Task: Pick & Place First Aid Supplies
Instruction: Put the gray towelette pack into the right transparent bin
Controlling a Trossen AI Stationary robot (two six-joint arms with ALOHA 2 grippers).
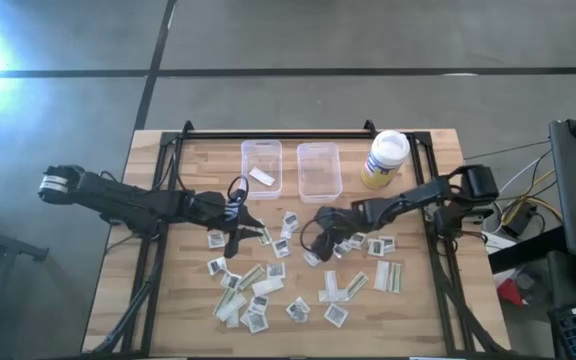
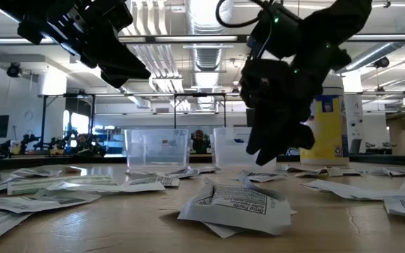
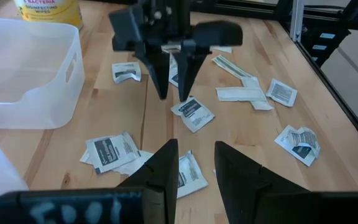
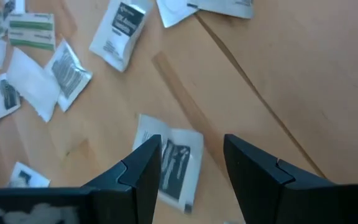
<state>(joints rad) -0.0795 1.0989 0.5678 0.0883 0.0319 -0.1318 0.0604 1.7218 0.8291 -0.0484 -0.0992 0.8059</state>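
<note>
First aid packets [image 1: 268, 285] scattered across near half of wooden table [image 1: 148, 150], square white ones mixed with long pale strips; one more packet lies inside left clear bin [image 1: 262, 166]. Second clear bin [image 1: 319, 170] beside it, white-lidded jar [image 1: 385, 160] to its right. Right gripper [image 4: 188, 163] low over table centre, fingers partly open, one square packet [image 4: 176, 163] between tips, not clamped. Left gripper [image 3: 194, 167] nearby above packets, fingers partly apart, holding nothing.

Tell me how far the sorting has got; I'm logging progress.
Done: one packet lies in the left bin; the other bin looks empty. In hand: nothing; right gripper hangs open over a square packet, left gripper open, empty. Left: the scattered packets.
</note>
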